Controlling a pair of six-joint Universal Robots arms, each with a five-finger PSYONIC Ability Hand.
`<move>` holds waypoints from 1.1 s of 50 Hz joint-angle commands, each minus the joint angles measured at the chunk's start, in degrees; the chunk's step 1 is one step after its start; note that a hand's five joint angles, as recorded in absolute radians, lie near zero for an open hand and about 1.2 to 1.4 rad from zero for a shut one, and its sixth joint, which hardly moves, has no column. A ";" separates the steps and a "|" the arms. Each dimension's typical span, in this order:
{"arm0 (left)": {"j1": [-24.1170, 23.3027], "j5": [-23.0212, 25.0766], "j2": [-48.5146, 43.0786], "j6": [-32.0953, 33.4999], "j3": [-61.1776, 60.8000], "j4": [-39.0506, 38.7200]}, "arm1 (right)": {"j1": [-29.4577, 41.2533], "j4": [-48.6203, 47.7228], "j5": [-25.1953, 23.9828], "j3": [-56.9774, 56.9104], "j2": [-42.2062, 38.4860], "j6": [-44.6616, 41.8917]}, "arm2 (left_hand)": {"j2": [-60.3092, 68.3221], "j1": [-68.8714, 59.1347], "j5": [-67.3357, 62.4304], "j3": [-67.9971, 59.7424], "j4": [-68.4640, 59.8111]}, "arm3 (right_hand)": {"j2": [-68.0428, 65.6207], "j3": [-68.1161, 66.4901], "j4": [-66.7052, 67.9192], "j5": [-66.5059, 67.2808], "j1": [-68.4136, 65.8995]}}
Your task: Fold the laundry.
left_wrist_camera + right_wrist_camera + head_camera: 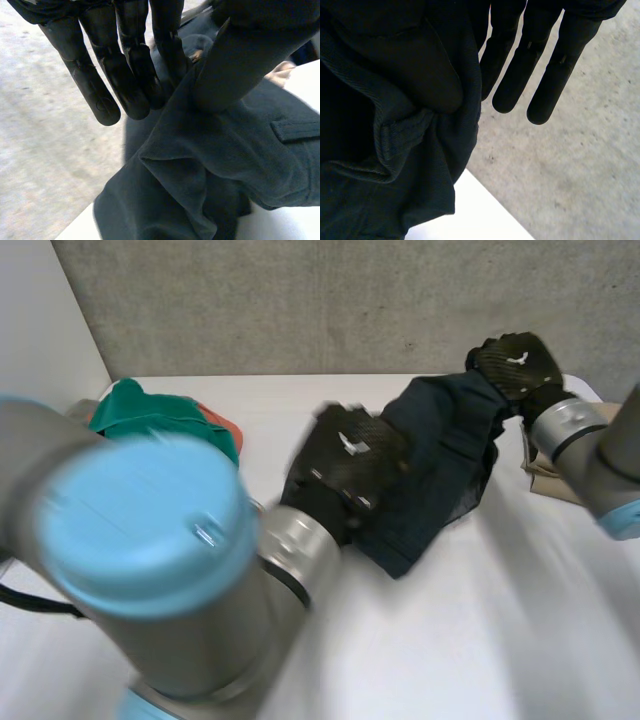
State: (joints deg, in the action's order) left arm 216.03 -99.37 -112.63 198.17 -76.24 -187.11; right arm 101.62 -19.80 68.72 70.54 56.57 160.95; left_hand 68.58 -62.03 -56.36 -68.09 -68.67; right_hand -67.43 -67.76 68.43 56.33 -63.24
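Garment (445, 450), dark, one item: hangs over the desk (480, 640), long axis slanting between my grips. Left robot hand (345, 455) pinches its lower, nearer end; right robot hand (515, 362) pinches its upper, farther end, I judge.

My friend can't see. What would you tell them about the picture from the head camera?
The left hand and right hand each pinch a dark blue garment and hold it between them over the white table. A heap of green and orange clothes lies at the table's far left.
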 commanded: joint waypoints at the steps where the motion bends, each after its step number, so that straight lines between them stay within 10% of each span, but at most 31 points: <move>1: -4.65 0.14 -11.29 -0.07 3.20 -4.40 | 1.21 -11.74 -0.61 -0.05 -9.28 -0.38 | -6.81 0.26 4.58 6.32 6.90 | -2.81 -2.47 1.80 3.90 -6.99; 7: -5.01 -0.12 -11.92 0.02 3.04 -4.31 | 0.69 -13.25 0.88 0.38 -8.07 -2.04 | -49.67 43.12 47.45 49.18 49.76 | 57.43 57.76 -58.43 -56.33 53.24; 21: 5.09 -0.39 11.28 0.20 -12.43 -4.58 | -2.74 20.04 6.59 6.97 15.22 -3.81 | -53.49 46.94 51.26 53.00 53.58 | 57.43 57.76 -58.43 -56.33 53.24; 35: 16.52 6.29 -3.02 -2.52 -15.17 -5.10 | -6.69 37.47 7.65 26.30 25.96 2.78 | -52.31 45.76 50.09 51.82 52.40 | 48.26 48.60 -49.26 -47.17 44.07; 49: 18.46 16.22 -16.66 -15.09 -1.81 -1.59 | -9.07 27.19 -0.96 32.91 17.44 24.31 | -37.70 31.15 35.48 37.21 37.79 | 48.60 48.94 -49.60 -47.51 44.41; 55: 18.37 15.70 -18.68 -15.97 2.67 -0.36 | -5.66 22.98 -1.05 30.63 12.87 28.18 | 11.29 -17.84 -13.51 -11.78 -11.20 | 29.20 29.53 -30.20 -28.10 25.01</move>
State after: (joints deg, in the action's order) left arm 234.53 -83.44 -130.23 183.07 -77.27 -188.71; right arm 92.67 6.87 67.85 103.50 73.70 184.97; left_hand 42.16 -44.06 -31.21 -42.09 -41.52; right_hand -18.25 -18.42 18.16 8.43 -17.77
